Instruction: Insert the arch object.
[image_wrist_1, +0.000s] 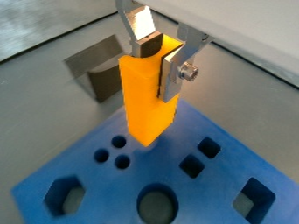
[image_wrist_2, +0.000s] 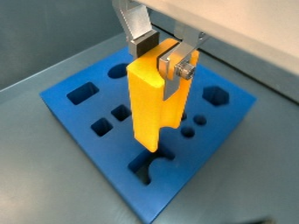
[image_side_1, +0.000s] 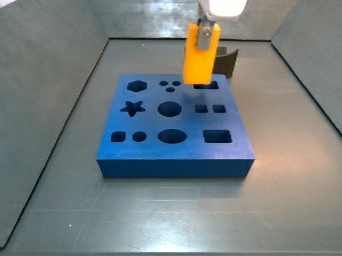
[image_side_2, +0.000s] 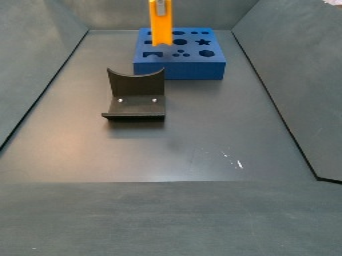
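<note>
Arch object (image_wrist_2: 156, 103) fills frame centre, upright, pinched at its top end by the pincer (image_wrist_2: 163, 59), hanging over the blue board (image_side_1: 171, 150) on the surface. Judged rigid, light, smooth and slip-prone; gripping the flat faces up high suits.

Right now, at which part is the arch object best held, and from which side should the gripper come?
At its upper end, from above, as the gripper holds it now. The arch object hangs upright over the blue board; its flat sides suit the silver fingers, and a top grip leaves its lower part free to go down into a hole.
</note>
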